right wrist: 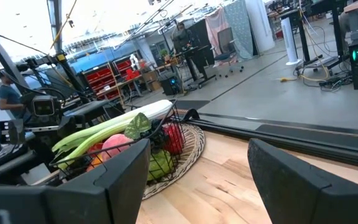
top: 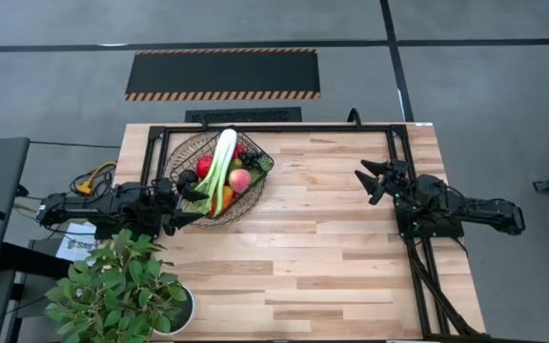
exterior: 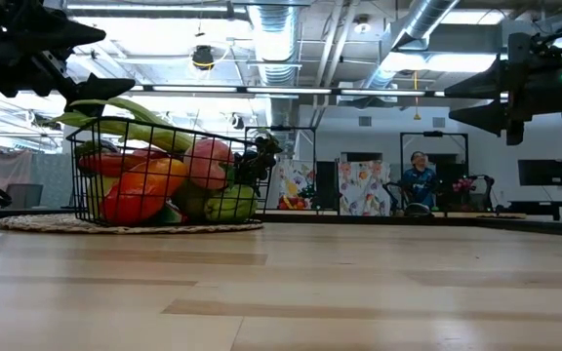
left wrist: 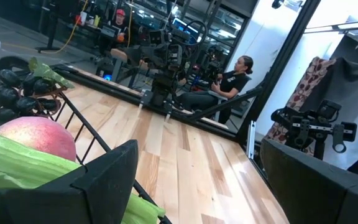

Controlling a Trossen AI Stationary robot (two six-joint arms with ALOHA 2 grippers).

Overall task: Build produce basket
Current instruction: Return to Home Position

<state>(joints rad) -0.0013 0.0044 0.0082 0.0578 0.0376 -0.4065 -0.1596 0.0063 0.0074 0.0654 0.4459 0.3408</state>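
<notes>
The dark wire basket [top: 222,176] stands on a round woven mat [exterior: 130,225] at the table's far left. It is filled with produce: a long green-white stalk [top: 220,162] lies across the top, over red, orange and green fruit, a peach [left wrist: 36,138] and dark grapes [left wrist: 11,93]. My left gripper [top: 189,205] hangs open, level, above the basket's left rim and touches nothing. My right gripper [top: 375,181] hangs open above the table's right side, pointing toward the basket [right wrist: 135,149], far from it.
A leafy potted plant [top: 112,291] stands at the table's near left corner. A black frame [top: 284,127] runs along the far edge and down the right side. Bare wood [top: 303,238] spreads between the arms. People sit in the room beyond.
</notes>
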